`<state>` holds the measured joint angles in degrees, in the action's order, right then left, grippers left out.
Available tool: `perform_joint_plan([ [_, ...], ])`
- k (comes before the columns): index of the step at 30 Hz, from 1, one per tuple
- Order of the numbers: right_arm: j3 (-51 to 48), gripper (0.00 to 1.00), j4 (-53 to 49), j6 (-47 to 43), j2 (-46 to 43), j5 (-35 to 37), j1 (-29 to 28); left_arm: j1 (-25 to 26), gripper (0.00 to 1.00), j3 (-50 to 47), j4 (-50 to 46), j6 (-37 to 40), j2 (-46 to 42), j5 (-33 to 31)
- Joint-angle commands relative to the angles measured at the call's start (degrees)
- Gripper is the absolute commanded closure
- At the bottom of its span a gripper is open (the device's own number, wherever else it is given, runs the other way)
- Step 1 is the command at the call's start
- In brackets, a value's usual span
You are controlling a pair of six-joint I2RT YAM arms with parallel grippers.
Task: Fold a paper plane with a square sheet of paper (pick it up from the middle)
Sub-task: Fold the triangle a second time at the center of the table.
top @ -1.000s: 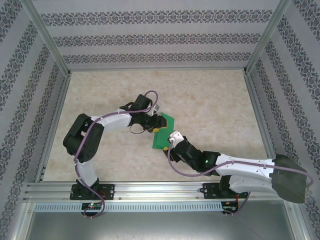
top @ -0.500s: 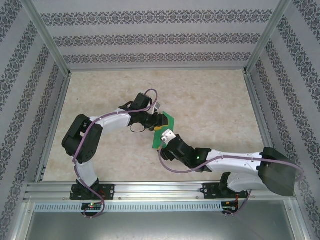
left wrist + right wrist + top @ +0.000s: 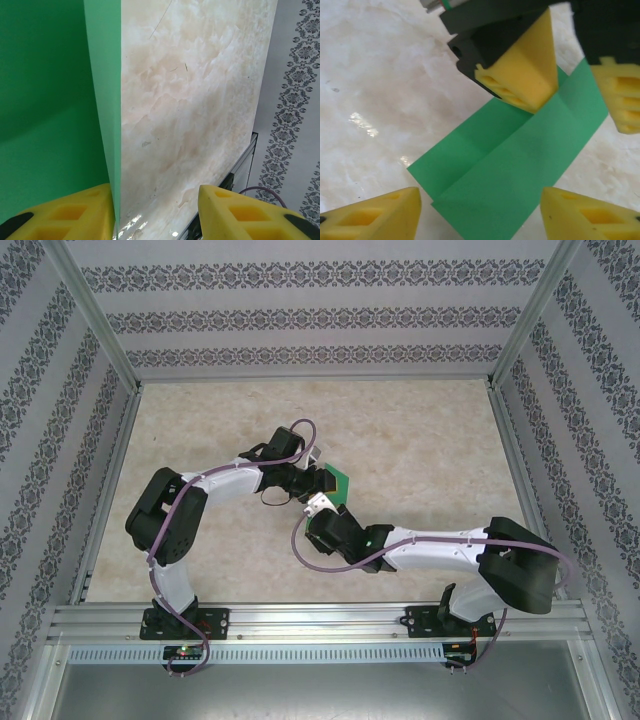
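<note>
The paper (image 3: 340, 483), folded into a strip with one lengthwise crease, is lying near the middle of the desk (image 3: 430, 430); in the right wrist view its long axis is running from 7 to 1 o'clock. The left fingers (image 3: 520, 75) are standing half apart at the strip's 1 o'clock end, one resting on the crease, the other just beside the edge at 2 o'clock; they are not clamping anything. The right fingers (image 3: 375, 215) are spread wide, with the 7 o'clock end lying ahead between them; whether they are touching it I cannot tell. The left is the nearer pair, so it is probably pinning while the right is lining up for the next fold. From above, the arms are crowding in from 9 and 4 o'clock; open desk is lying toward 12 and 2, with every desk edge well apart from the paper.
</note>
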<state>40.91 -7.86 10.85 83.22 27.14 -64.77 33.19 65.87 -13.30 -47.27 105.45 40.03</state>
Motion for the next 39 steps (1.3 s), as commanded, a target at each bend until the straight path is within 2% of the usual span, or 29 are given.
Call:
perform_joint_plan([
  [1, 1.9, 0.44, -2.8, 2.4, 0.0, 3.1, -0.5, 0.8, 0.53, 1.8, -0.4, 0.2, 0.5, 0.0],
  [5, 2.6, 0.58, -4.4, 3.0, -0.1, 5.5, -0.5, 0.8, 0.53, 1.7, -0.7, 0.2, 0.3, -0.2],
  [11, 3.0, 0.85, -4.7, 3.2, -0.5, 3.0, 0.1, 0.8, 0.54, 2.7, -4.0, 1.8, -0.2, -2.4],
  [15, 4.1, 1.0, -5.7, 4.4, -0.7, -0.8, 1.5, 0.8, 0.53, 2.4, -6.3, 2.4, -1.8, -6.1],
  [20, 5.3, 1.0, -5.8, 7.2, -1.5, -6.6, 3.8, 0.5, 0.49, 1.0, -11.5, 2.9, -6.8, -15.8],
  [23, 6.6, 1.0, -6.1, 10.2, -2.4, -10.6, 5.0, 0.1, 0.41, -1.1, -14.4, 2.7, -11.5, -22.6],
  [26, 8.7, 1.0, -8.0, 13.4, -2.7, -12.8, 4.9, -0.1, 0.4, -3.1, -17.7, 2.8, -16.3, -29.9],
  [29, 10.2, 1.0, -9.9, 16.8, -2.9, -13.6, 4.5, -0.2, 0.4, -4.9, -19.9, 2.2, -20.3, -34.6],
  [35, 11.2, 1.0, -10.7, 21.9, -4.7, -14.9, 3.8, -0.2, 0.48, -8.7, -21.1, 0.2, -25.8, -38.2],
  [39, 12.7, 1.0, -12.4, 23.0, -7.7, -10.9, 3.4, -0.2, 0.51, -10.0, -21.0, -0.3, -27.0, -38.3],
])
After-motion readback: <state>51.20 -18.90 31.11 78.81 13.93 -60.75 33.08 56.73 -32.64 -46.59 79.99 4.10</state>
